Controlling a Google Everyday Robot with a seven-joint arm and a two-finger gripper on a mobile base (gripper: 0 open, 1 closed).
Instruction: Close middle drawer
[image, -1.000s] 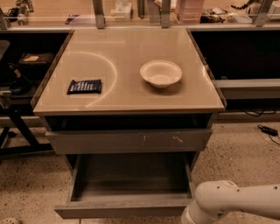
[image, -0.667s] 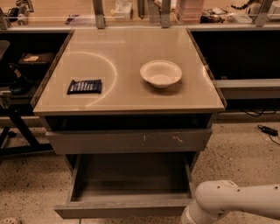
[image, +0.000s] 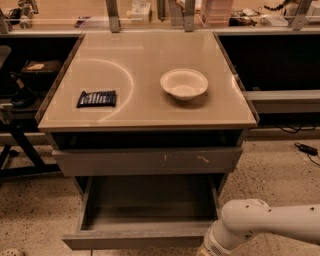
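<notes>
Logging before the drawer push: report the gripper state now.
Gripper: not in view, so open or shut cannot be told. Only the white arm shows, at lower right by the front right corner of the open middle drawer.

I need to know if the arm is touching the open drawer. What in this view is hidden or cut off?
1. Gripper: camera view, out of sight past the bottom edge, where the white arm runs off; contact with the drawer cannot be told.
2. Middle drawer: front right corner behind the arm.
3. Dark packet on the tabletop: print too small to read.
</notes>
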